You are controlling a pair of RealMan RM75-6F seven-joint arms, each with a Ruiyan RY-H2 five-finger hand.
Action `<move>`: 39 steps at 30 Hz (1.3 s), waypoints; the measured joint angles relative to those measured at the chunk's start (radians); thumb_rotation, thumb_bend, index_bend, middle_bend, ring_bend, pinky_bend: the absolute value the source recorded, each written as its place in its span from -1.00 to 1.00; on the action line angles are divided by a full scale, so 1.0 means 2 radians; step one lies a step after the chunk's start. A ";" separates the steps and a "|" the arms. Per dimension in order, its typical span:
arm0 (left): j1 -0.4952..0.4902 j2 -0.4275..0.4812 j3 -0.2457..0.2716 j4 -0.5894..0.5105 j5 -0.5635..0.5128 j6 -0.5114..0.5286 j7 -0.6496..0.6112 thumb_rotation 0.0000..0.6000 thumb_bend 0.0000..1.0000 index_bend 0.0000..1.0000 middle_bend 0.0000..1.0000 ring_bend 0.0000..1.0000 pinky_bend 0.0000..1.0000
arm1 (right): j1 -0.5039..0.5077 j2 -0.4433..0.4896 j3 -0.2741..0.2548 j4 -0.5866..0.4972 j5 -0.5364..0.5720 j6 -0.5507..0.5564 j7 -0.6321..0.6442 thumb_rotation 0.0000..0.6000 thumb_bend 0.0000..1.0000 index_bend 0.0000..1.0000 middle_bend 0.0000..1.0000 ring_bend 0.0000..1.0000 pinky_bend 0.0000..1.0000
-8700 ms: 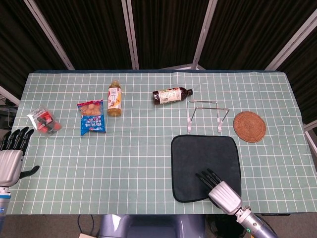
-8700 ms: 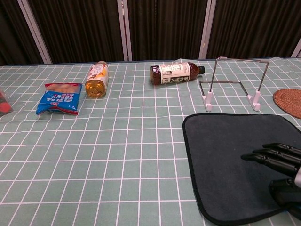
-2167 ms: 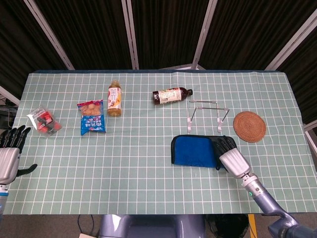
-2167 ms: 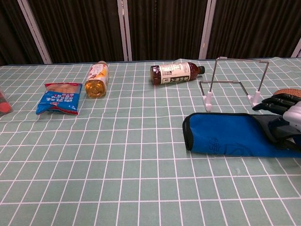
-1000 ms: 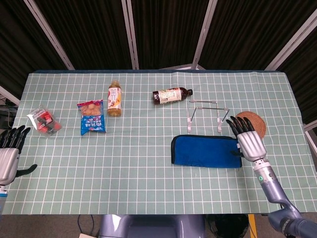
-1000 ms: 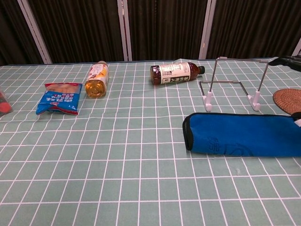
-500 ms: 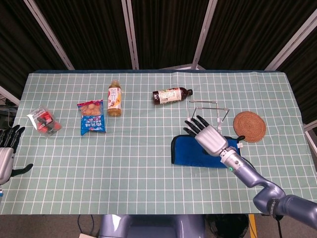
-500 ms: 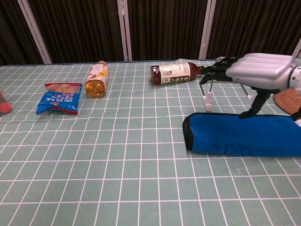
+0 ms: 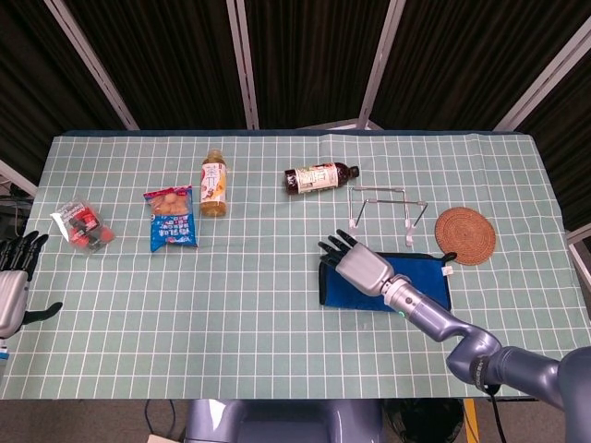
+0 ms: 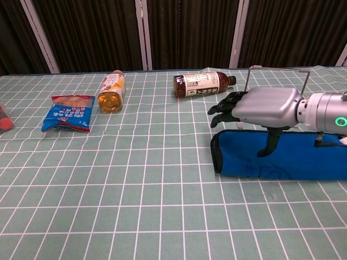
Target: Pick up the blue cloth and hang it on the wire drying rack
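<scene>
- I am looking at the table (image 9: pixel 277 305), which is wearing a green checked cover.
- My right arm is reaching in from the lower right corner in the head view, across the cloth.
- The blue cloth (image 9: pixel 429 286) is lying folded in a long strip on the table, just in front of the wire drying rack (image 9: pixel 386 212), not hanging on it.
- The rack is standing upright on its white feet, with its top bar bare.
- My right hand (image 9: pixel 357 266) is hovering over the left end of the cloth, palm down; its fingers are spreading forward and apart, the thumb is pointing down toward the cloth, and it is holding nothing.
- My left hand (image 9: pixel 11 286) is waiting at the left edge of the table, fingers extended and apart, holding nothing.
- A round woven coaster (image 9: pixel 464 234) is lying to the right of the rack.
- A dark bottle (image 9: pixel 319 177) is lying on its side to the left of the rack.
- A yellow bottle (image 9: pixel 213 183) is lying further left.
- A blue snack bag (image 9: pixel 170 218) is lying beside the yellow bottle.
- A small red packet (image 9: pixel 81 227) is lying near the left edge.
</scene>
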 measured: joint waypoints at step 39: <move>-0.005 -0.003 0.000 0.005 -0.004 -0.004 0.000 1.00 -1.00 -1.00 -1.00 -1.00 -1.00 | 0.034 -0.044 -0.028 0.011 0.001 -0.019 -0.065 1.00 -0.86 -0.47 -1.00 -1.00 -1.00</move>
